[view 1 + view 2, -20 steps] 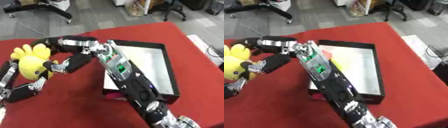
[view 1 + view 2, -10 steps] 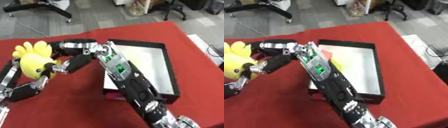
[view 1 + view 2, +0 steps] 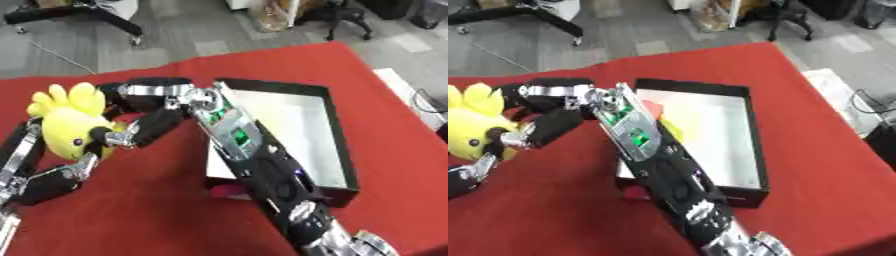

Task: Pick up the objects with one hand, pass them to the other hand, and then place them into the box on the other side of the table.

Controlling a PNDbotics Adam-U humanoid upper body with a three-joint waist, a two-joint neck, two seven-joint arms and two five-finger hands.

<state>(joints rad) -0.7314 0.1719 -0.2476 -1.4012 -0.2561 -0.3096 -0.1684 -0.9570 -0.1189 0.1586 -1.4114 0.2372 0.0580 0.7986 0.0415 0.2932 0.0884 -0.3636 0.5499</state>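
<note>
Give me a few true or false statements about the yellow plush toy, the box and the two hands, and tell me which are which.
1. The yellow plush toy lies inside the box. False: it is held up left of the box, over the red tablecloth.
2. Both hands are at the toy. True: the left hand from below, the right hand from the side.
3. The box is closed with a lid. False: it is open, its pale inside showing.
4. The right arm crosses over the box's left side. True.
5. The table cover is blue. False: it is red.
</note>
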